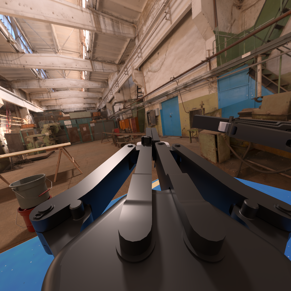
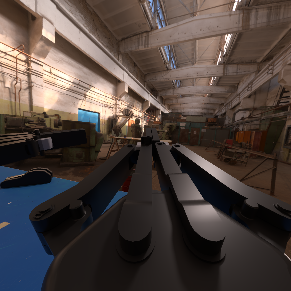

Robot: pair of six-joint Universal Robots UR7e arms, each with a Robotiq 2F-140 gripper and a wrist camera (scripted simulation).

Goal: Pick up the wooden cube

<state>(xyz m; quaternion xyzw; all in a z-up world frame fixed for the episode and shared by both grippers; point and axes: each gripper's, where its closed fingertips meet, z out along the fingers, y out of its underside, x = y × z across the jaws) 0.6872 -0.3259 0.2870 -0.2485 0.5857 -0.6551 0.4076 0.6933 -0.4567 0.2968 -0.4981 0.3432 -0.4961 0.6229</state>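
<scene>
No wooden cube shows in either view. My left gripper (image 1: 151,133) is shut and empty, its fingers pressed together and pointing level out over the blue table (image 1: 23,267). My right gripper (image 2: 151,133) is likewise shut and empty, pointing level above the blue table (image 2: 23,236). The right gripper also shows at the right edge of the left wrist view (image 1: 196,123). The left gripper shows at the left edge of the right wrist view (image 2: 83,136). A thin tan strip (image 1: 155,184) shows on the table just under my left fingers.
A grey bucket (image 1: 31,190) stacked in a red bucket (image 1: 26,218) stands on the floor beyond the table's left edge. A black curved part (image 2: 28,177) lies on the table at the left in the right wrist view. A small tan patch (image 2: 4,224) marks the table.
</scene>
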